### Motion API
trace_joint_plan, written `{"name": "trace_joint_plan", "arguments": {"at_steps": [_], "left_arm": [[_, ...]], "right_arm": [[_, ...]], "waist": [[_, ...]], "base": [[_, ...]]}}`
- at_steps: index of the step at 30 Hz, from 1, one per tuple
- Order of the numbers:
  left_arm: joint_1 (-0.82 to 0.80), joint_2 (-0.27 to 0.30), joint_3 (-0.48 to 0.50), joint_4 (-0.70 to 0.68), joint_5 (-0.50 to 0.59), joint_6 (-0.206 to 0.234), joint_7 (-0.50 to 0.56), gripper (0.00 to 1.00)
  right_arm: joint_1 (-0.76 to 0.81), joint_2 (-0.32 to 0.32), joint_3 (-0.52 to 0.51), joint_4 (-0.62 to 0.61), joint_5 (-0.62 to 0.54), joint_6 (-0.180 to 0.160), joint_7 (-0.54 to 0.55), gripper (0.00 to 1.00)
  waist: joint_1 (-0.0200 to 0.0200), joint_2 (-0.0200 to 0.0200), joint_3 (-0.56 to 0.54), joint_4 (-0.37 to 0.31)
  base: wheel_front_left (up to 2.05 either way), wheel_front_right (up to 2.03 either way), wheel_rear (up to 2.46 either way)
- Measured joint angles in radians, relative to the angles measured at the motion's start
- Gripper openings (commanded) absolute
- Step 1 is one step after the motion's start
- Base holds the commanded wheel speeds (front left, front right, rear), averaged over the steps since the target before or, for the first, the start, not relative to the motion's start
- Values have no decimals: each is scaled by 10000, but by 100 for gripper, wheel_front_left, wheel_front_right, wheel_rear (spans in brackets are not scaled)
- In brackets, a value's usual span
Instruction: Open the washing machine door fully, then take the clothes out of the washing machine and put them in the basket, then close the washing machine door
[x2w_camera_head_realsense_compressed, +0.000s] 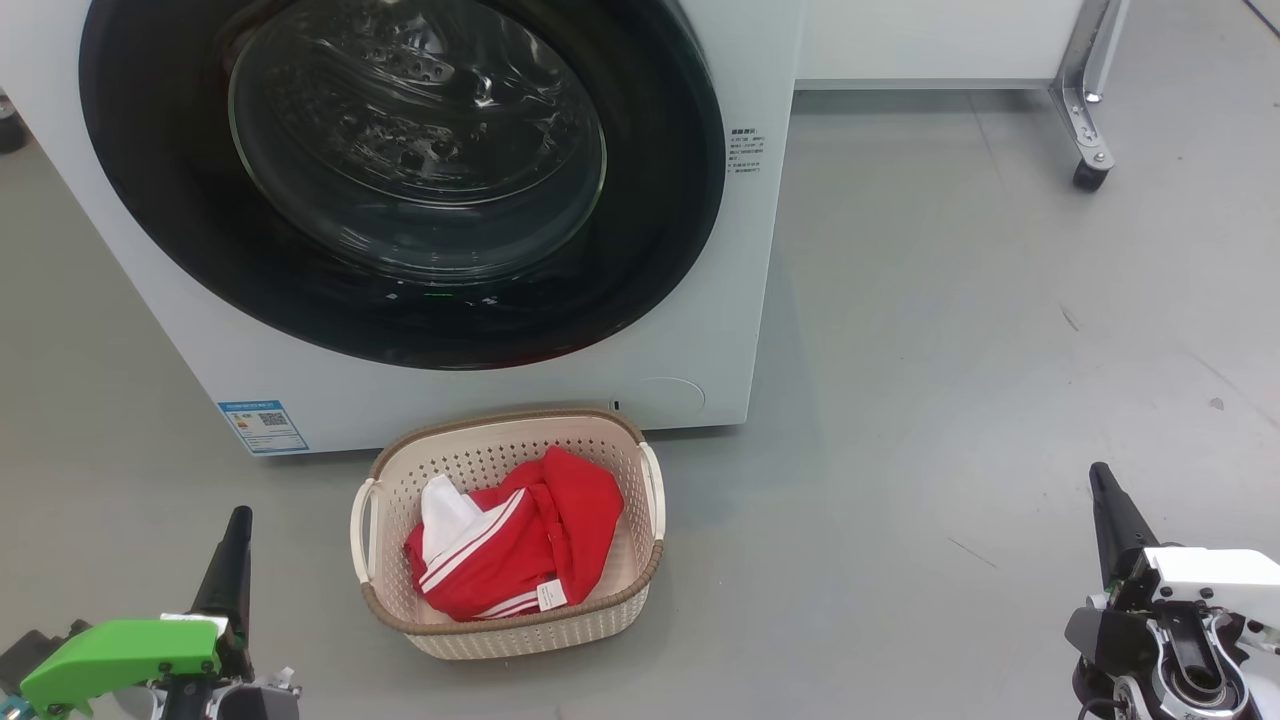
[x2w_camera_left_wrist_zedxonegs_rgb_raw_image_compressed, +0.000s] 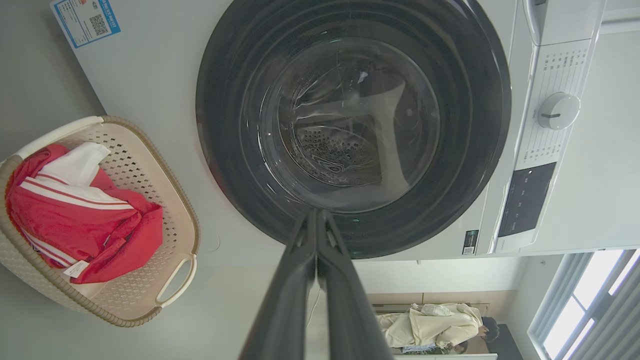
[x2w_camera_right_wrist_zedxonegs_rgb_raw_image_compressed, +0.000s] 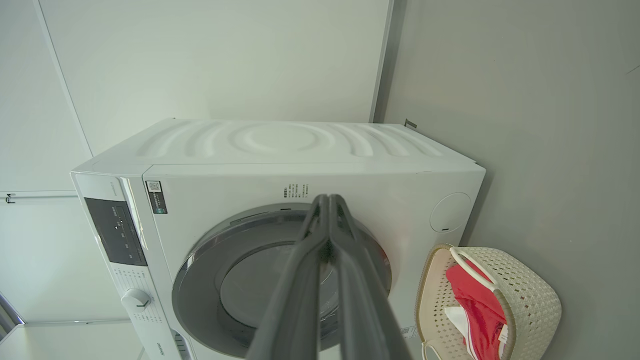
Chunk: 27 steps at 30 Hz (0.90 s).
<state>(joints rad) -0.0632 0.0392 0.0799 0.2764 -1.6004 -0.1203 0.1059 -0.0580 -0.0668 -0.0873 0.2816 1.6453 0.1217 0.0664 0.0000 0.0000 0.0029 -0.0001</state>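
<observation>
The white washing machine (x2w_camera_head_realsense_compressed: 700, 330) stands ahead with its round black-ringed glass door (x2w_camera_head_realsense_compressed: 400, 170) flat against the front, shut. On the floor just before it sits the cream basket (x2w_camera_head_realsense_compressed: 630, 440), holding the red clothes (x2w_camera_head_realsense_compressed: 515, 550) with white stripes and a small tag. My left gripper (x2w_camera_head_realsense_compressed: 238, 520) is low at the left, shut and empty, well left of the basket. Far to the basket's right, my right gripper (x2w_camera_head_realsense_compressed: 1100, 475) is also shut and holds nothing. The left wrist view shows the door (x2w_camera_left_wrist_zedxonegs_rgb_raw_image_compressed: 350, 125), the basket (x2w_camera_left_wrist_zedxonegs_rgb_raw_image_compressed: 175, 280) and the clothes (x2w_camera_left_wrist_zedxonegs_rgb_raw_image_compressed: 75, 220) beyond the closed fingers (x2w_camera_left_wrist_zedxonegs_rgb_raw_image_compressed: 300, 280).
Grey floor lies open to the right of the machine. A metal leg with a castor wheel (x2w_camera_head_realsense_compressed: 1090, 175) stands at the far right behind it. A person (x2w_camera_left_wrist_zedxonegs_rgb_raw_image_compressed: 435, 325) in pale clothing appears far off in the left wrist view, near a window.
</observation>
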Motion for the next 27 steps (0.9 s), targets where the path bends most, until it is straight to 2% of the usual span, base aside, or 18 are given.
{"name": "trace_joint_plan", "arguments": {"at_steps": [27], "left_arm": [[0,-2,2,-4,0,0,0,0]], "right_arm": [[0,2,-19,-12,-2,0,2,0]], "waist": [[0,0,1,0]], "base": [[0,0,0]]}}
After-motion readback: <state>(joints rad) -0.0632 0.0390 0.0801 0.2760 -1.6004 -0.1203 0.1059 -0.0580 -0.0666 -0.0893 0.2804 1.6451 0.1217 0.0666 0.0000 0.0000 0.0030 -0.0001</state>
